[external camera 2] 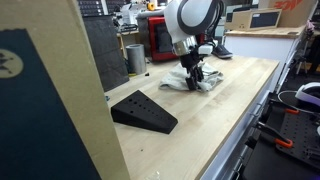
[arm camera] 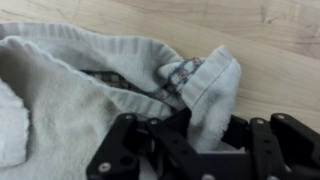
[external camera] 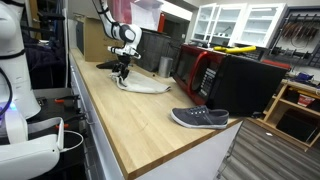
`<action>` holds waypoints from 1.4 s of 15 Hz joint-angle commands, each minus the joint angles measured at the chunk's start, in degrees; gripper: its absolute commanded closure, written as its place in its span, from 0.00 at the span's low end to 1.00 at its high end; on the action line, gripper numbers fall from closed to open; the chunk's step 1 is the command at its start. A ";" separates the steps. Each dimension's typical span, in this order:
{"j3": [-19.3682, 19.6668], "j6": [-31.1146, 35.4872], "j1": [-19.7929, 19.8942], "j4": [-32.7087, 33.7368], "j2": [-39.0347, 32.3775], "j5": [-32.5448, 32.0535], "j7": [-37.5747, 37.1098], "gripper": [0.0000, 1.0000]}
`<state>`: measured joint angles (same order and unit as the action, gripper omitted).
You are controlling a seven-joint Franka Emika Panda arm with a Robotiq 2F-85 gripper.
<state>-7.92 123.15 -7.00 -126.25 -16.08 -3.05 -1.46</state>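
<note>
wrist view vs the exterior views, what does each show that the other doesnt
Only the wrist view shows a checked lining inside the fold of the cloth that sits between the fingers of the gripper. Only in an exterior view: the grey shoe and the black wedge. All share the pale cloth, the gripper on it and the wooden counter.

My cloth (arm camera: 70, 95) is off-white and soft, lying crumpled and mostly flat on the wooden surface (arm camera: 270, 30). One fold, showing a plaid lining, stands bunched up and is pinched in my tool (arm camera: 205, 125).
</note>
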 commanded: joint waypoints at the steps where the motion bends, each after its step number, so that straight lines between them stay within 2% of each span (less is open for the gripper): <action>1: -0.97 -0.68 -1.05 -2.97 2.14 0.65 2.35 0.97; 4: -1.13 -1.04 -1.72 -5.53 3.68 -2.31 5.98 0.97; 9: 0.20 -4.51 -2.01 -9.32 6.65 -16.16 10.55 0.97; 15: 4.27 -5.20 1.42 -13.45 8.85 -31.18 15.19 0.97; 21: 8.08 -4.47 5.77 -11.79 6.41 -41.41 16.04 0.97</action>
<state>-1.02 118.39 -2.78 -138.76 -9.50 -40.57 13.42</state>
